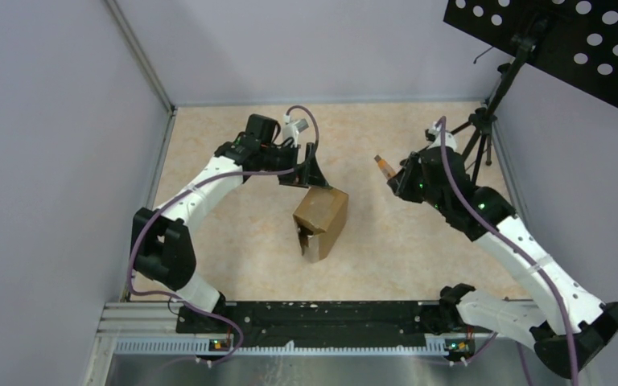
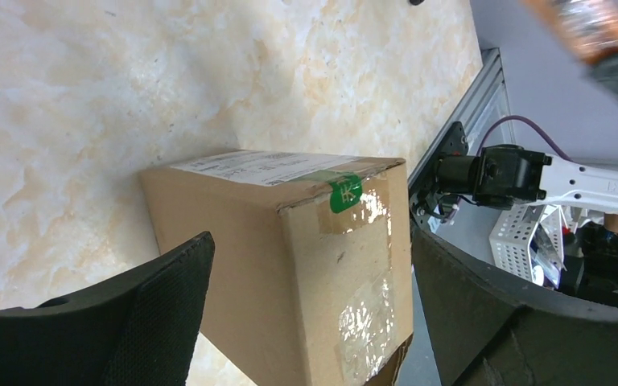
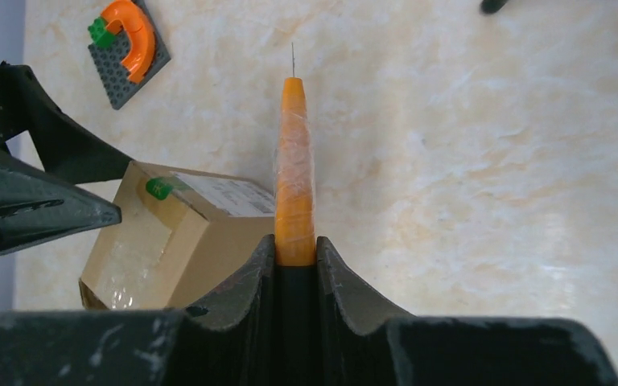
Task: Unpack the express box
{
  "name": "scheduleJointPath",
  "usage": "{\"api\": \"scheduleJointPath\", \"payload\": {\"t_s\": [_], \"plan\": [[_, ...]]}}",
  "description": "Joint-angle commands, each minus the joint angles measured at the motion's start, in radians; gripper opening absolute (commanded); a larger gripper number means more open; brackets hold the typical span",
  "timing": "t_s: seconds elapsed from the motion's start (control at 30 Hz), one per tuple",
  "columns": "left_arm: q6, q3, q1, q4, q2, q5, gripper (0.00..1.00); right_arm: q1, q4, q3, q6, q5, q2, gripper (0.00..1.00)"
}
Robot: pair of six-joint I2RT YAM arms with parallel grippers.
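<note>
Left arm (image 1: pixel 201 189): it reaches from its base on the rail (image 1: pixel 306 322) across the marbled table (image 1: pixel 233 265) toward the middle. Left claw (image 1: pixel 309 178): it is wide open and hangs at the far end of the box. From the wrist view its two black fingers (image 2: pixel 149 322) flank the carton, but whether either one touches the cardboard cannot be told.

Box (image 1: pixel 322 219): a small brown carton, it sits near the centre of the table between the two arms and is skewed to the table's edges. A white printed label (image 2: pixel 261 166) lies on one face. Clear tape (image 2: pixel 362 318) runs down the adjoining face, and a green sticker (image 2: pixel 344 193) sits on the edge where the two faces meet. At its near end a flap appears to hang loose.

Right claw (image 1: pixel 394 178): it is closed on an orange tool (image 3: pixel 294 189) and held well apart from the box, to its right. The tool is a slim tapered handle wrapped in clear film, ending in a thin metal point. The point aims away from the wrist and over bare table.

A small grey studded plate (image 3: pixel 117 68) carrying an orange arch (image 3: pixel 133 28) and a green brick (image 3: pixel 96 32) lies on the table beyond the box, as seen from the right wrist.

Far right: a tripod (image 1: pixel 479 133) stands at the table's far corner, bearing a black perforated panel (image 1: pixel 563 40).
</note>
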Motion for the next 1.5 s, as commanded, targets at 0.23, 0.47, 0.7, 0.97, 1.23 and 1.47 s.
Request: {"api": "scheduleJointPath", "payload": {"t_s": [0.23, 0.47, 0.7, 0.97, 1.23, 1.47], "plan": [[0.019, 0.055, -0.005, 0.003, -0.062, 0.009, 0.97, -0.195, 0.731, -0.569, 0.343, -0.331, -0.112, 0.00], [0.040, 0.041, -0.005, -0.006, -0.102, 0.006, 0.98, -0.276, 0.976, -0.792, 0.414, -0.389, -0.099, 0.00], [0.071, -0.017, -0.006, 0.008, -0.159, -0.045, 0.98, -0.334, 1.039, -0.902, 0.418, -0.433, -0.045, 0.00], [0.109, -0.058, -0.014, -0.010, -0.166, -0.107, 0.98, -0.346, 1.075, -0.997, 0.439, -0.450, -0.041, 0.07], [0.123, -0.066, -0.032, -0.010, -0.145, -0.118, 0.98, -0.360, 0.920, -1.007, 0.407, -0.431, -0.112, 0.43], [0.129, -0.056, -0.043, -0.010, -0.134, -0.145, 0.98, -0.359, 0.719, -0.978, 0.363, -0.388, -0.162, 0.61]]}}
